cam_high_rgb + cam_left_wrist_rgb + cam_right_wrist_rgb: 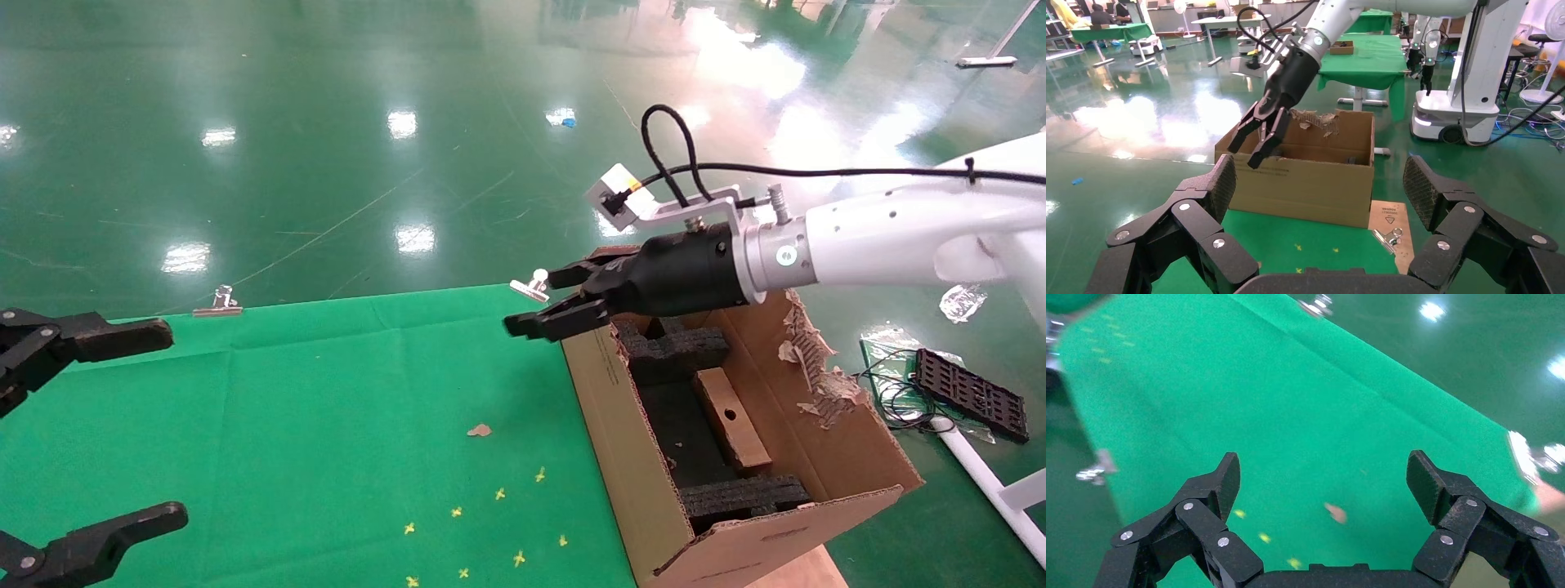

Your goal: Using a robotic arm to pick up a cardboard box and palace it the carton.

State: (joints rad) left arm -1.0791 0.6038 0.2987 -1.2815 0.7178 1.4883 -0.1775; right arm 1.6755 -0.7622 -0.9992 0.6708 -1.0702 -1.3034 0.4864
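Note:
The robotic arm [882,241] reaches in from the right. Its gripper, my right gripper [533,304], is open and empty, hovering above the carton's far left corner and the table beside it. It also shows in the left wrist view [1243,154] and in its own view [1324,478], over bare green cloth. The cardboard box [731,418], hole in its upper face, lies inside the carton [621,433] between black foam inserts [670,347]. The carton also shows in the left wrist view [1303,184]. My left gripper [167,425] is open and empty at the table's left edge.
The green cloth table [327,408] carries binder clips [217,302] at its far edge, a cardboard scrap [480,429] and small yellow marks [498,493]. A black tray with cables [970,392] lies on the floor to the right. Another robot base [1456,116] stands beyond the carton.

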